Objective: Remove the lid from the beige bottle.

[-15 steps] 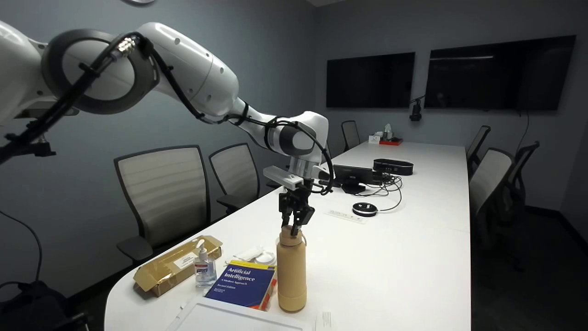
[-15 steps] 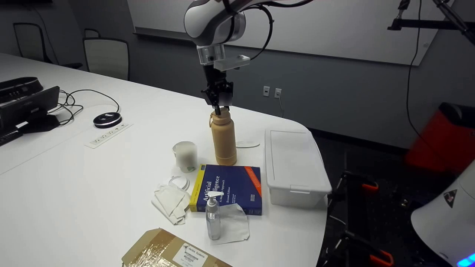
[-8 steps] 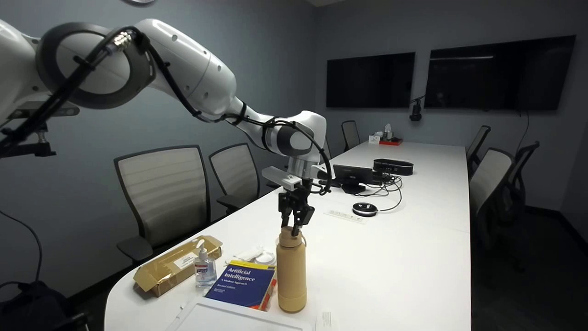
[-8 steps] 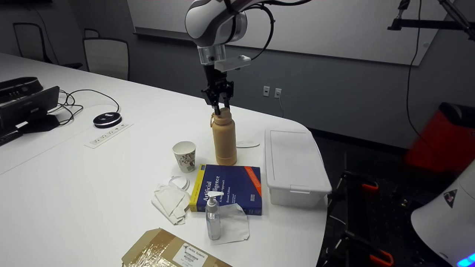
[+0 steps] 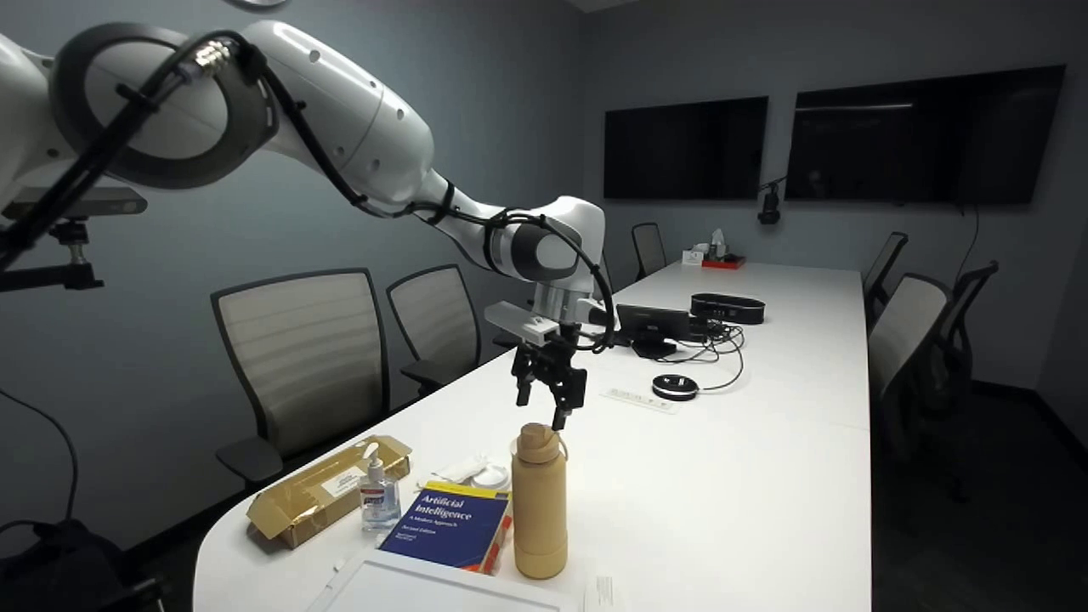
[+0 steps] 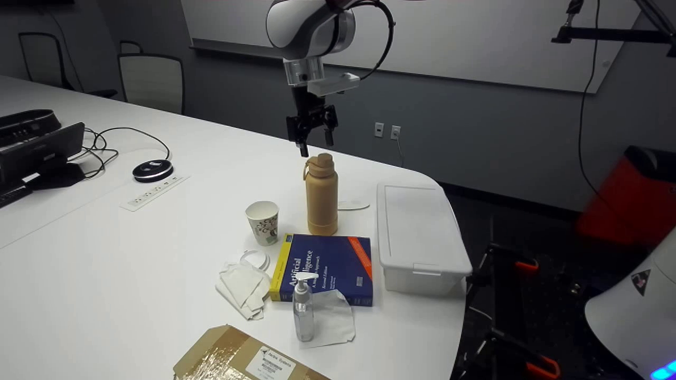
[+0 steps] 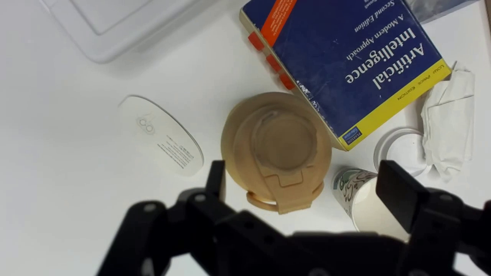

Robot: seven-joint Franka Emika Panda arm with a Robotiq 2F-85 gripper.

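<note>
Bottle [image 6: 322,203] in matte beige stands upright on the smooth white table [image 5: 722,476], its rounded lid [image 7: 285,142] in place, close under our gripper [image 6: 317,148].
We see the fingers [image 7: 399,193] spread wide, holding nothing. A thin loop [image 7: 262,202] bends out at the lid's side. Blue book [image 6: 338,264] lies just beside the bottle; if they touch, we cannot tell. On the grey wall [image 5: 680,59] hang two dark screens [image 5: 686,149]. In the wrist view, a finger hides part of the patterned cup [image 6: 264,227], and the white box [image 6: 417,232] is cut off.
</note>
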